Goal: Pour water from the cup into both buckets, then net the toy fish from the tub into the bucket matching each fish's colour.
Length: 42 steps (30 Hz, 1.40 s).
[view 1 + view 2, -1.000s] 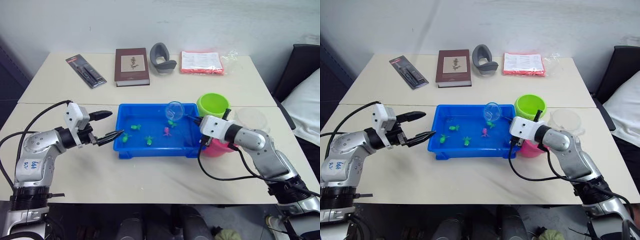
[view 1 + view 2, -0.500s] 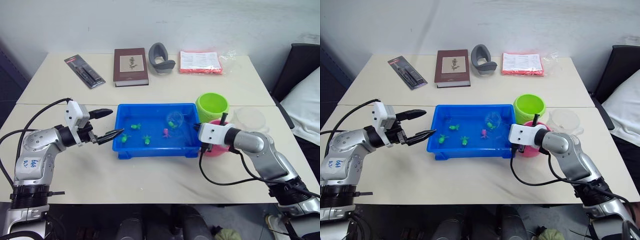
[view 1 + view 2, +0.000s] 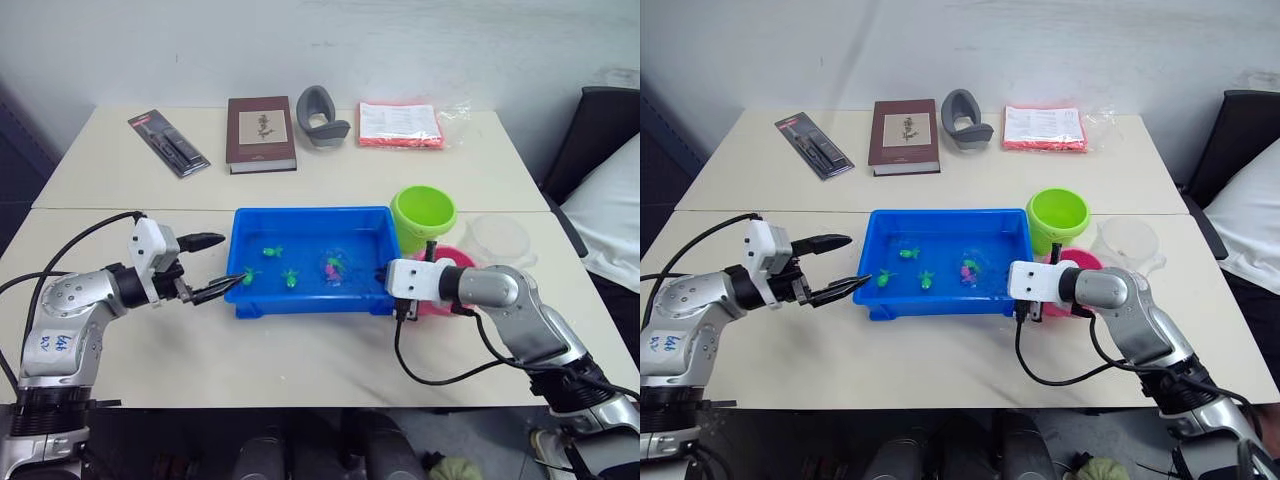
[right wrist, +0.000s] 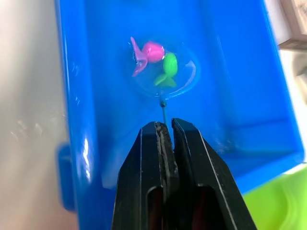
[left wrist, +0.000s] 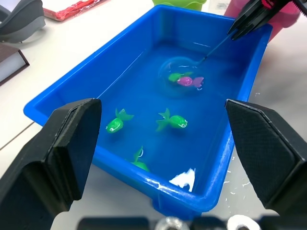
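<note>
While the left claw (image 3: 215, 266) is gaping beside the blue tub (image 3: 310, 218), the right claw (image 4: 165, 129) is clamping the net (image 4: 165, 72), its hoop sitting over a pink fish (image 4: 151, 51) and a green fish (image 4: 168, 64).

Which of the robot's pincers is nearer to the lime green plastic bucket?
Right. The right pincer sits just in front of the lime green plastic bucket, gripping the net handle; the left pincer is across the bright blue rectangular tub, open.

Left gripper (image 3: 218, 267) jaws spread wide; right gripper (image 4: 164, 128) jaws pinched together, both arms low.
</note>
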Available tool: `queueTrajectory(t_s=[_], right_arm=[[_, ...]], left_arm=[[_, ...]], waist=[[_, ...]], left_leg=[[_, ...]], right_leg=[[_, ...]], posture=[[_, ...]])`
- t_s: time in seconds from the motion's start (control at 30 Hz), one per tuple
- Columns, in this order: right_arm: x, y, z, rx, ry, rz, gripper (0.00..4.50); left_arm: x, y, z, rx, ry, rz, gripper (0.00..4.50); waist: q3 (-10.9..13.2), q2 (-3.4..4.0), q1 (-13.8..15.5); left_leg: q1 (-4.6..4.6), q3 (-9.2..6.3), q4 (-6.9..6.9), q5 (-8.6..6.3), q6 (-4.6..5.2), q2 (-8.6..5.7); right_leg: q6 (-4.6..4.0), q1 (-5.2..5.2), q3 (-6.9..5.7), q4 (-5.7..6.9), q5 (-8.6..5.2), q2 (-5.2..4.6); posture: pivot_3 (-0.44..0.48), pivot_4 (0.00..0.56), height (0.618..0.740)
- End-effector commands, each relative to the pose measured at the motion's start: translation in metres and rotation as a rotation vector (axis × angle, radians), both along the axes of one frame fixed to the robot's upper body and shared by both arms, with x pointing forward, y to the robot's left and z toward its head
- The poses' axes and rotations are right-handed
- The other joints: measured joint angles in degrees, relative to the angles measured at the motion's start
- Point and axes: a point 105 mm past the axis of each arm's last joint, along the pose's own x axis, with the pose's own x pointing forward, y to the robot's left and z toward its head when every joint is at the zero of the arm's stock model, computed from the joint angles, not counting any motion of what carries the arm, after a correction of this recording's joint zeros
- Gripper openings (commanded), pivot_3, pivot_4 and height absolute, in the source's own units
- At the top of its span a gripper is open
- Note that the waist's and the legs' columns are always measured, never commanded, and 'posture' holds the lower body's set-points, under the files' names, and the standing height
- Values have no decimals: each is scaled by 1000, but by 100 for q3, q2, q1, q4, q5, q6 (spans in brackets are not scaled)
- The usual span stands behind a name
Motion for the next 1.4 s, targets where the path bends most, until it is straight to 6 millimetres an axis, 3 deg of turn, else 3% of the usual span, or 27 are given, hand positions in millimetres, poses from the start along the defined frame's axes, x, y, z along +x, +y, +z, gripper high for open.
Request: queueTrajectory(t_s=[0.03, 0.53, 0.8, 0.93, 1.23, 1.4], right_arm=[[-1, 3, 18, 98, 87, 10, 0], [-3, 2, 36, 199, 147, 18, 0], [-15, -12, 60, 320, 170, 19, 0], [-28, -27, 74, 407, 181, -9, 0], [-48, -69, 78, 495, 145, -221, 0], [-70, -98, 86, 546, 88, -333, 0]], left_arm=[[-2, -1, 14, 32, -49, -44, 4428], [-2, -6, 13, 30, -53, -65, 4428], [-1, -13, 21, 24, -67, -104, 4428], [4, -20, 24, 11, -68, -127, 4428], [14, -42, 33, -62, -89, -192, 4428], [20, -65, 28, -110, -66, -266, 4428]], waist=[[0, 0, -15], [0, 0, -37], [0, 0, -56], [0, 0, -9], [0, 0, 76], [0, 1, 120]], left_leg=[[0, -1, 0, 0, -1, 0], [-27, -14, 0, -1, 0, -1], [-32, -21, 0, -2, 1, 0], [-35, -23, 1, -2, 1, -1], [-34, -21, 6, -2, 1, -1], [-35, -21, 5, -1, 3, -4]], right_leg=[[0, 0, -1, 0, 0, 0], [-1, -12, -19, -4, 0, -4], [1, -12, -25, -5, 1, -4], [1, -11, -27, -6, 1, -5], [2, -9, -26, -6, 1, -4], [5, -7, -28, -3, 3, -2]], posture=[[0, 150, 740], [0, 150, 740], [0, 150, 740], [0, 150, 740], [0, 150, 740], [0, 150, 740]])
